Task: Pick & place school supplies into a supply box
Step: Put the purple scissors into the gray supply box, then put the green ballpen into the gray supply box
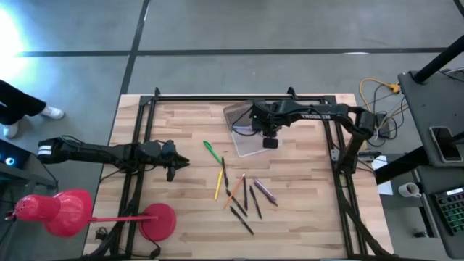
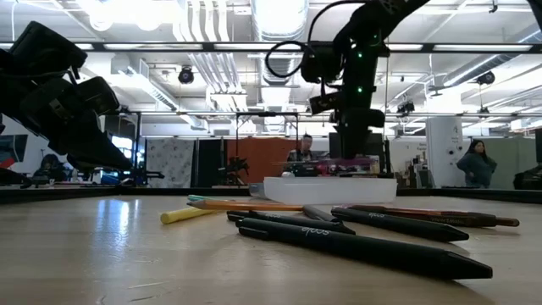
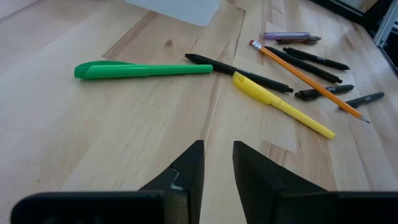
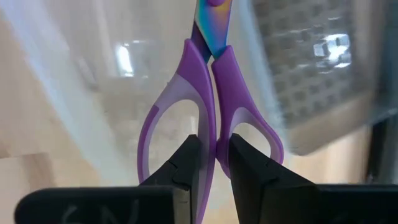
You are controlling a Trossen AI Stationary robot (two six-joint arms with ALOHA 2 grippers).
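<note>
The purple-handled scissors (image 4: 208, 93) are in my right gripper (image 4: 214, 158), which is shut on them over the clear supply box (image 1: 249, 138) at the table's far middle. The box's grey ribbed lid (image 4: 311, 56) lies open beside it. In the low view my right gripper (image 2: 356, 127) points down above the box (image 2: 330, 188). Loose on the table lie a green pen (image 3: 143, 70), a yellow pen (image 3: 280, 104), an orange pencil (image 3: 308, 78) and several dark pens (image 1: 243, 210). My left gripper (image 3: 217, 158) is slightly open and empty, low over the table left of the pens. My right gripper pinches the scissors between its two fingers where the two purple handle loops meet (image 4: 214, 127). The fingers come from above, pointing down, and stand across the scissors. The shut blades (image 4: 211, 15) point away from the fingers, about level over the box. The scissors are lifted clear.
Red plastic objects (image 1: 65, 212) lie at the table's near left corner. Black frame rails (image 1: 138, 145) run along the table's left and right sides. Bare wood lies between my left gripper and the pens.
</note>
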